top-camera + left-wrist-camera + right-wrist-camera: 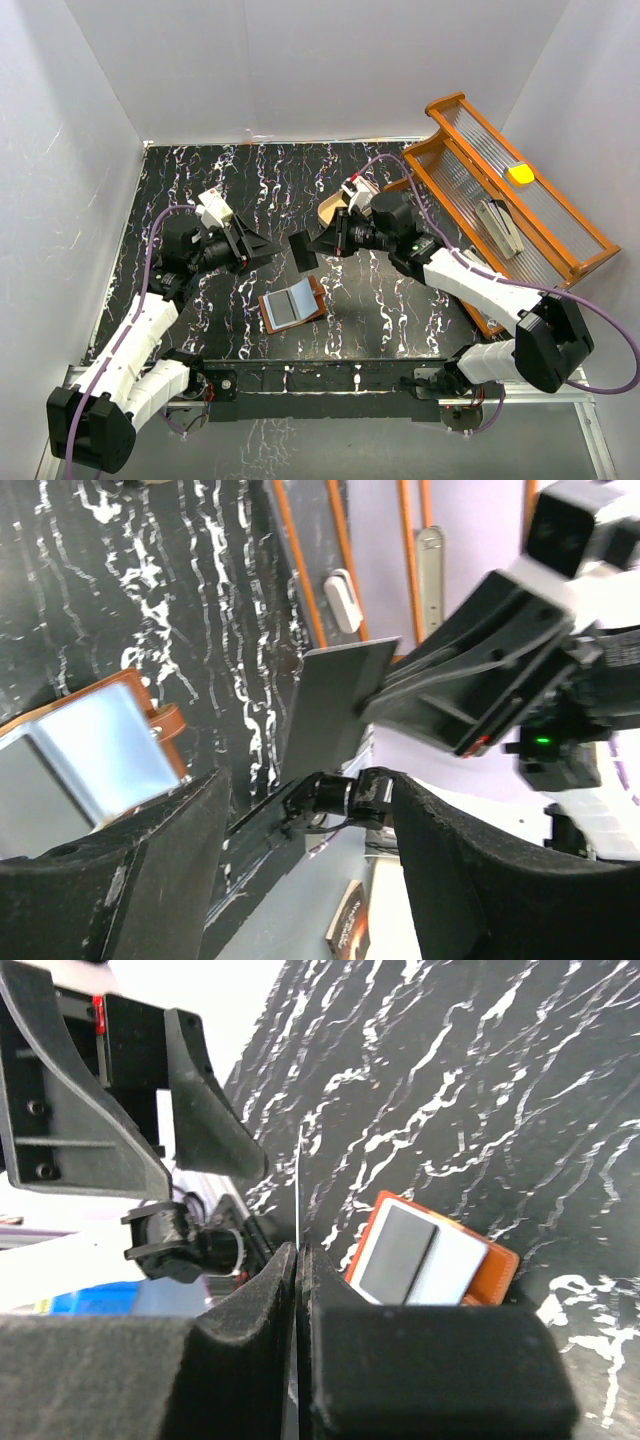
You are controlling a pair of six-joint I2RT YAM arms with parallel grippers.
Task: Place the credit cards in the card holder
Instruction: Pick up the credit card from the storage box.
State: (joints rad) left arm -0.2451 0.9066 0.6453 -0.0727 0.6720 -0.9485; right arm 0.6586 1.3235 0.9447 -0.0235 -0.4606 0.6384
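The card holder [292, 306] lies open on the table between the arms, brown with a grey-blue lining; a dark card [395, 1252] lies on its lining. My right gripper [318, 243] is shut on one dark credit card [302, 250] and holds it flat above the table, just beyond the holder. In the right wrist view the card [298, 1185] shows edge-on between the closed fingers [300, 1260], with the holder [440, 1260] to the right. My left gripper [268, 250] is open and empty, facing the held card [335, 705] from the left. No third card shows.
A wooden slatted rack [590, 245] stands tilted at the right, holding a yellow piece [519, 174] and a grey object [500, 228]. A beige oval tray [332, 211] sits behind the right gripper. White walls enclose the table on three sides.
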